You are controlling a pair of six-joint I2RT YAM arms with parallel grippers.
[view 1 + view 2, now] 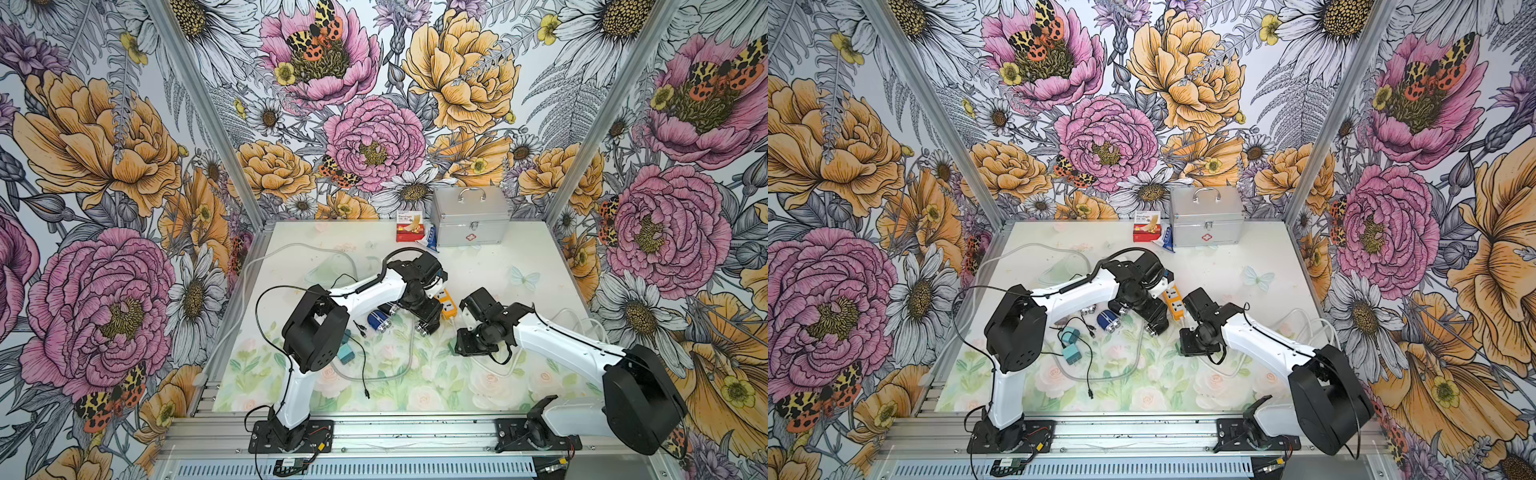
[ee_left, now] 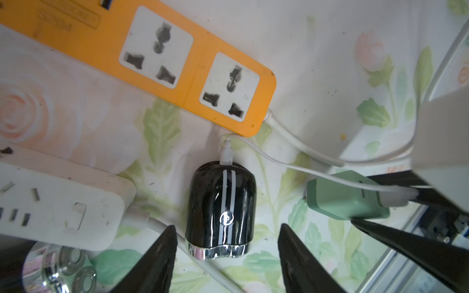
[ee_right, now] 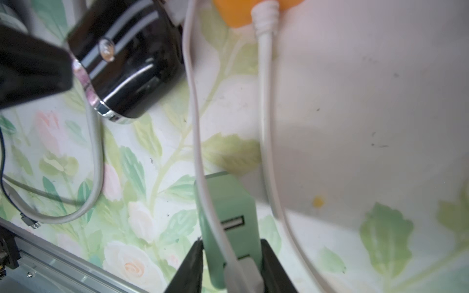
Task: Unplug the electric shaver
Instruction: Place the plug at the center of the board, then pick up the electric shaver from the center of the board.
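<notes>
electric shaver, the black one with two pale stripes, lies flat on the floral bench just beside the end of the orange power strip, its chrome head toward the left pincer. that pincer is wide open and holds nothing; its dark fingers stand either side of the chrome end, clear of it. a small white plug sits in the shaver's far end, and its thin white cable runs over to a green adapter. the right pincer has that adapter between its fingers, against both sides or nearly so; whether it is actually clamping cannot be told. the two sockets visible on the orange strip are empty, so the adapter seems to be off the mains, while the plug at the shaver is not yet out.

the likeliest trouble is a pull with the shaver unheld. the body looks light and glossy, so tugging the adapter would probably drag it across the bench rather than free the plug. if the left pincer closes, the slick rounded shell may squirt out, since only the narrow chrome end lies between the fingers. a thick white lead from the white power strip passes close to one finger and could be pinched. the thin cable bends round the orange strip's corner and may snag there. the cable could also give way at the adapter first, leaving the shaver end plugged.
</notes>
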